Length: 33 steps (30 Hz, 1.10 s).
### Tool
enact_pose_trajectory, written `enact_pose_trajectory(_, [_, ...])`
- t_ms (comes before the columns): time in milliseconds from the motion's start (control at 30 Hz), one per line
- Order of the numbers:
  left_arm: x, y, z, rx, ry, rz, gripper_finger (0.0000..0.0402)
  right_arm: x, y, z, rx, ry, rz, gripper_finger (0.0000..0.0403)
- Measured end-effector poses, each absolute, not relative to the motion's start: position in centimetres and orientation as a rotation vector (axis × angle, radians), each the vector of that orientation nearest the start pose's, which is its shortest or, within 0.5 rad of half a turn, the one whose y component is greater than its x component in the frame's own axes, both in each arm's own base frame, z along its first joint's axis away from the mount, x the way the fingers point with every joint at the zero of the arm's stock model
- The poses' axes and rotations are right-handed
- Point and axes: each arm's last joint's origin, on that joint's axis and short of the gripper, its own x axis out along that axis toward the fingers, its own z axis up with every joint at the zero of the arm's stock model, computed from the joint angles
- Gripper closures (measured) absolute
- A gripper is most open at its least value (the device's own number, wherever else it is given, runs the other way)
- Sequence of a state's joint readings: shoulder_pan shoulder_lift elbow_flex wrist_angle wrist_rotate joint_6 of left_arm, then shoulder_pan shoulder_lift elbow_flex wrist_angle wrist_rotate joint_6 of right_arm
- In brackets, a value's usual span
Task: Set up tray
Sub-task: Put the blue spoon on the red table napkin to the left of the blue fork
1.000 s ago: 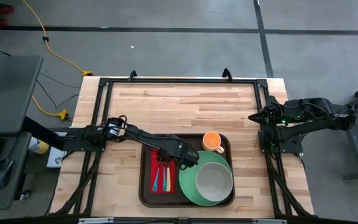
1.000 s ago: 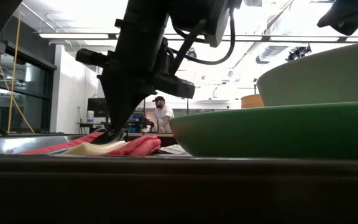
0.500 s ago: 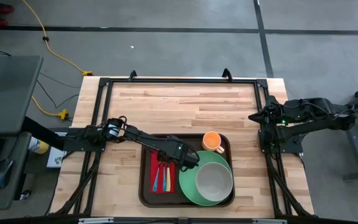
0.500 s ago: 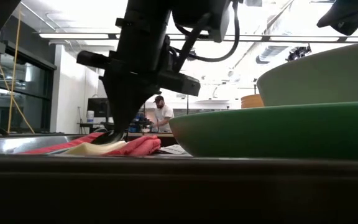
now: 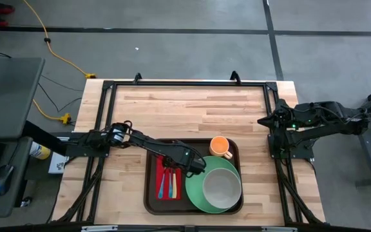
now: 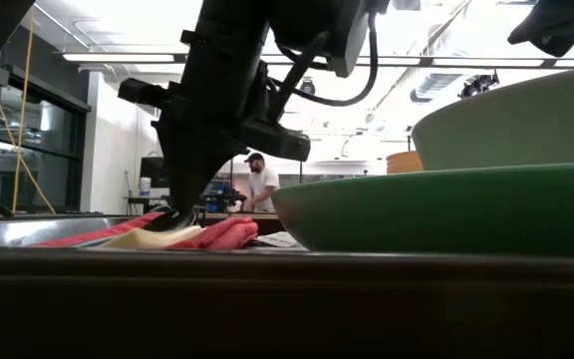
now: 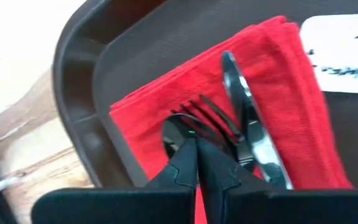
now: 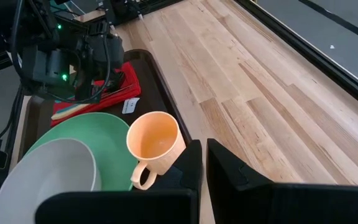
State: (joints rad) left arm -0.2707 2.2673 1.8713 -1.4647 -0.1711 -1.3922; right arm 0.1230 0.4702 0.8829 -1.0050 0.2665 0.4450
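Left gripper (image 7: pixel 196 144): fingers pressed together, tips down on the red napkin (image 7: pixel 241 112) at the fork (image 7: pixel 197 121); whether the tips pinch the fork or only touch it can't be told. A knife (image 7: pixel 248 127) lies just beside the fork on the same napkin, blade running lengthwise along the cloth.

High view: left gripper (image 5: pixel 171 164) sits over the napkin's (image 5: pixel 169 182) far end, arm reaching in from the table's left edge. Napkin occupies the left part of the tray (image 5: pixel 151 197); colored utensils (image 5: pixel 166 187) (yellow, blue) lie on it nearer the front. Green plate (image 5: pixel 196 188) fills the tray's right part, w/ a gray bowl (image 5: pixel 221 187) on top. Orange mug (image 5: pixel 219 147) stands in the tray's far right corner, touching the plate rim. Tray itself rests on the wooden table (image 5: pixel 192 109), front-center.

Right gripper (image 8: pixel 199 163): fingers fully shut, nothing between them; arm parked at the table's right edge, well apart from the tray.

Low view: a person (image 6: pixel 260 185) stands in the room beyond.
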Motion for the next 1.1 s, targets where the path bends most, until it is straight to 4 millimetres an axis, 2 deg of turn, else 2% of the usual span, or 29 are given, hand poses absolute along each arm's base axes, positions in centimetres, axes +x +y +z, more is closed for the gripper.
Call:
enact_pose_trajectory(400, [39.41, -10.44, 17.56, -0.560, 1.480, 1.144, 0.0357, 6.48, 0.03, 32.29, 0.317, 0.539, -0.265, 0.0403])
enact_pose_trajectory(600, [40.04, -10.65, 17.35, -0.585, 1.456, 1.069, 0.0357, 6.48, 0.03, 32.29, 0.317, 0.539, -0.265, 0.0403])
enact_pose_trajectory(767, [40.02, -10.65, 16.59, -0.567, 1.485, 1.085, 0.0357, 6.48, 0.03, 32.29, 0.316, 0.539, -0.265, 0.0403])
enact_pose_trajectory(1100, [39.51, -10.54, 16.91, -0.549, 1.523, 1.120, 0.0357, 6.48, 0.03, 32.28, 0.316, 0.540, -0.266, 0.0403])
